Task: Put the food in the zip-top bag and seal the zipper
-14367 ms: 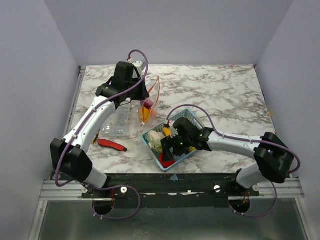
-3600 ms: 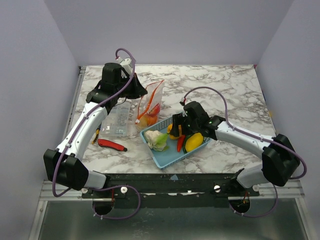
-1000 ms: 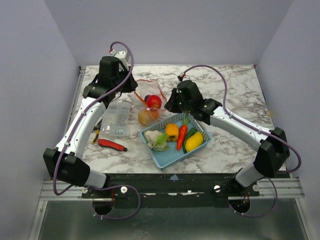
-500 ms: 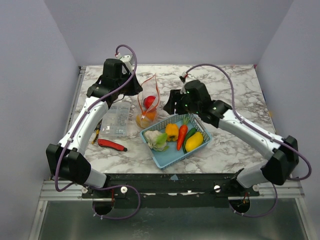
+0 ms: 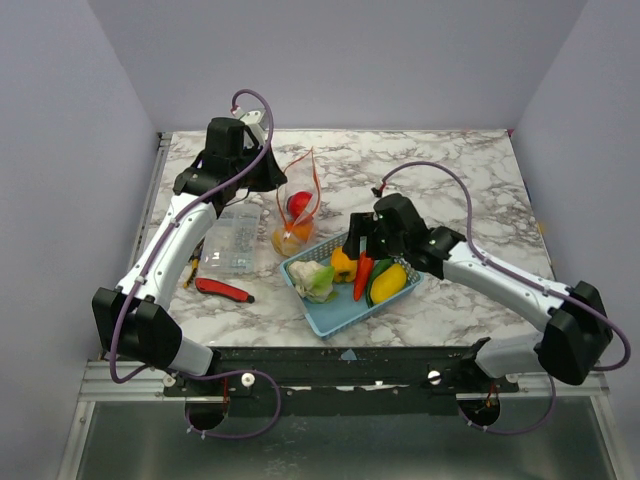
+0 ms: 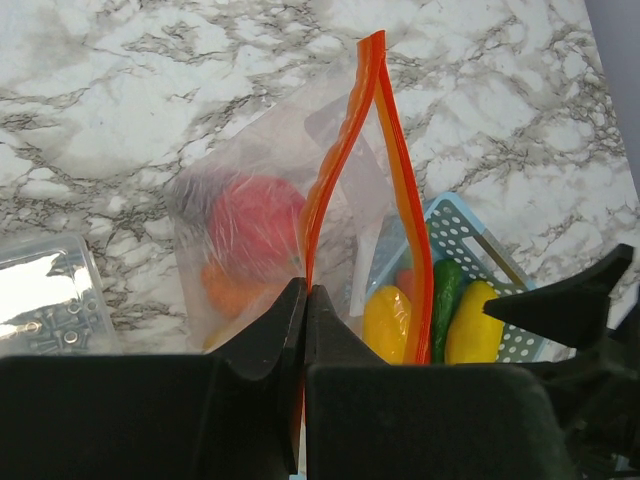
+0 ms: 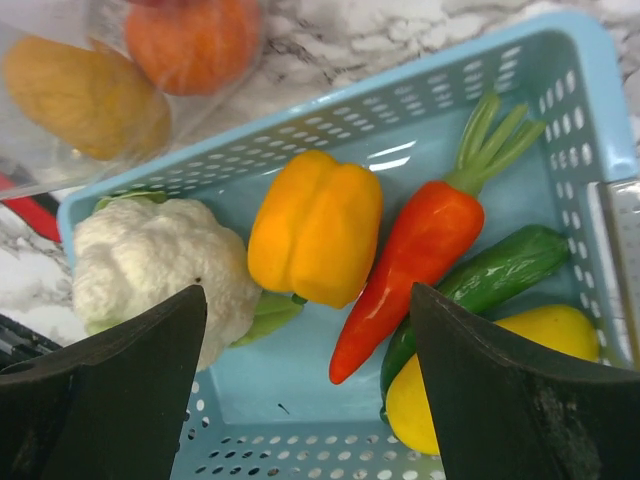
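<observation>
Marble worktop [image 5: 440,170]: the red fruit [image 6: 255,215] now sits inside the zip-top bag [image 6: 250,170], which the left gripper [image 6: 306,300] holds up, jaws clamped on the zipper [image 6: 385,130]. The right gripper [image 7: 310,330], jaws wide again, has returned over the basket [image 7: 610,100], likely for the yellow pepper [image 7: 315,225].

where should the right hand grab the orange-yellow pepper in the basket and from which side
Probably from above at a slant, the open right hand pinching the pepper across its sides. It lies in the blue basket with the cauliflower close on one side and the carrot on the other, so those gaps look tight.
</observation>
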You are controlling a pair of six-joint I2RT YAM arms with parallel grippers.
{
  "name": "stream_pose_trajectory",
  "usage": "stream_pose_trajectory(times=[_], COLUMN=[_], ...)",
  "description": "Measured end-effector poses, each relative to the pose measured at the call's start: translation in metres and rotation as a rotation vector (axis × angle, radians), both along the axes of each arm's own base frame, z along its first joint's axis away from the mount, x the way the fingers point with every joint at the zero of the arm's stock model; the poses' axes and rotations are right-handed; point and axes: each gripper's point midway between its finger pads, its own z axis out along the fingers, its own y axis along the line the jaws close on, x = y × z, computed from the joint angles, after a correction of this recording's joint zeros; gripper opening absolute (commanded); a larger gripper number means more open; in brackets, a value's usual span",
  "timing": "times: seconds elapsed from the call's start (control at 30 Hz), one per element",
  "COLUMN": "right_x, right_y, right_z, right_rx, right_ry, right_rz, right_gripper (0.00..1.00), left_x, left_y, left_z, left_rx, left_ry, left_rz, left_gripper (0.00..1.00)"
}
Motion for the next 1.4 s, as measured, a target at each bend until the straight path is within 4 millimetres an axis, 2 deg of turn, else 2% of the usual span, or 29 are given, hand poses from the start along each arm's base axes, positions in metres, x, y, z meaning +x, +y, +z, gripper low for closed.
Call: stream_pose_trajectory(times=[0.1, 0.33, 0.5, 0.67, 0.77, 0.83, 0.97, 1.03, 1.17, 1.27, 1.4], right_x=[-0.001, -0.006, -0.013, -0.009, -0.006, -0.005, -0.001, 0.001, 0.000, 0.000, -0.001], right_y=[0.005, 0.016, 0.024, 0.030, 0.030, 0.029, 0.024, 0.020, 0.009, 0.004, 0.002], right_z=[-0.024, -0.065, -0.068, -0.070, -0.076, -0.079, -0.078, -0.074, -0.046, -0.006, 0.053], right_rx=[-0.011, -0.037, -0.051, -0.108, -0.143, -0.159, -0.186, -0.195, -0.170, -0.101, 0.021], right_ry=[0.075, 0.189, 0.187, 0.146, 0.134, 0.126, 0.100, 0.081, 0.013, -0.068, -0.197], right_rz=[-0.024, -0.008, 0.025, 0.030, 0.022, 0.014, -0.006, -0.017, -0.040, -0.046, -0.042], right_gripper=[0.88, 0.88, 0.89, 0.87, 0.79, 0.69, 0.34, 0.21, 0.06, 0.01, 0.01], left_x=[0.000, -0.001, -0.001, -0.002, -0.002, -0.003, -0.003, -0.003, -0.003, -0.003, -0.003], left_y=[-0.001, -0.002, -0.003, -0.004, -0.004, -0.004, -0.004, -0.004, -0.004, -0.004, -0.005], left_z=[0.000, 0.000, 0.000, 0.000, -0.001, -0.001, -0.001, -0.001, -0.001, -0.002, -0.002], left_rx=[-0.003, -0.008, -0.015, -0.020, -0.022, -0.023, -0.023, -0.023, -0.023, -0.023, -0.024], left_ry=[0.001, 0.003, 0.004, 0.009, 0.012, 0.012, 0.012, 0.013, 0.013, 0.014, 0.014], left_rz=[-0.003, -0.009, -0.014, -0.016, -0.016, -0.016, -0.016, -0.016, -0.016, -0.017, -0.018], left_gripper=[0.00, 0.00, 0.00, 0.00, 0.00, 0.00, 0.00, 0.00, 0.00, 0.00, 0.00])
